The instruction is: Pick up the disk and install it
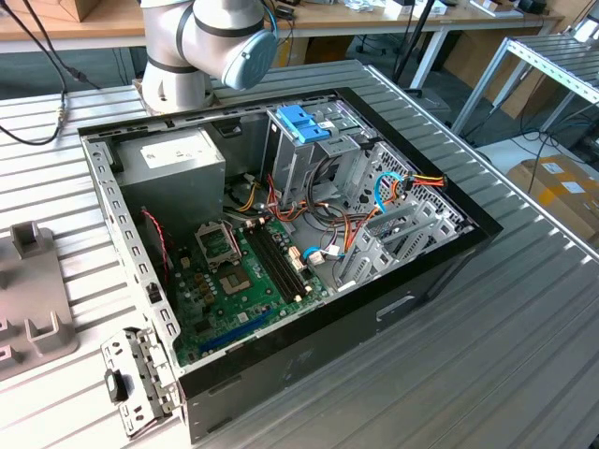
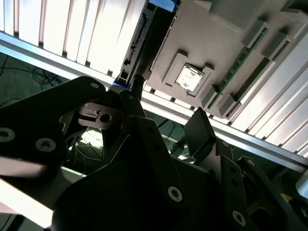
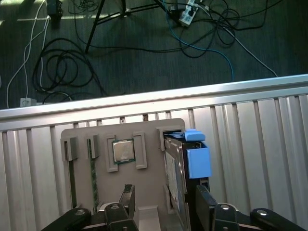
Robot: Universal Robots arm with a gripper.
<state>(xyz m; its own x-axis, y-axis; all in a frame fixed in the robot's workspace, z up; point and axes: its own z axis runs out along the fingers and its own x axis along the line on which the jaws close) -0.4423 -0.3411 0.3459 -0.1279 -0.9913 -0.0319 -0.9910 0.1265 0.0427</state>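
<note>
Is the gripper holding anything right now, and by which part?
Nothing: the open gripper hangs by the disk, which stands on edge in the grey holder.

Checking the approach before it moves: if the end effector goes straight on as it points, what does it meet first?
Probably the disk, standing on edge in the grey holder; in the first wrist view it lies ahead of the open end effector. Depth is unclear, so the holder might come first.
</note>
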